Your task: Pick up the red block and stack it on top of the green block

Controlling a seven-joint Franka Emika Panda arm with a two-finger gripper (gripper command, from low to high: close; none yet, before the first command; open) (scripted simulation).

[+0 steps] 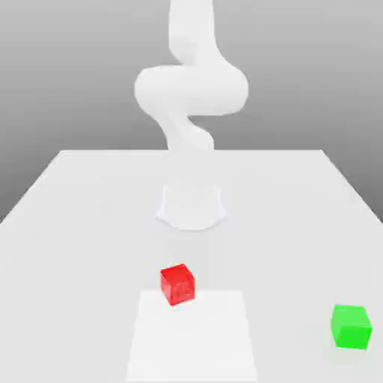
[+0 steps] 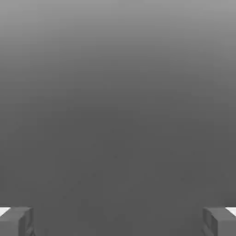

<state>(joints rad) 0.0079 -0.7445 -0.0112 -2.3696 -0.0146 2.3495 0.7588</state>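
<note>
With the gripper [image 2: 118, 221] spread wide and empty, I should center it squarely over the red block [image 1: 178, 284] mid-table [image 1: 90, 194], well apart from the green block [image 1: 351, 326] near the right edge.

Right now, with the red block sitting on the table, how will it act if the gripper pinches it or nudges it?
The red block looks like a stiff cube with flat faces, so it should slide, not roll. Its smooth sides might slip in a loose pinch. It sits low and square on the table, so tipping seems unlikely.
</note>
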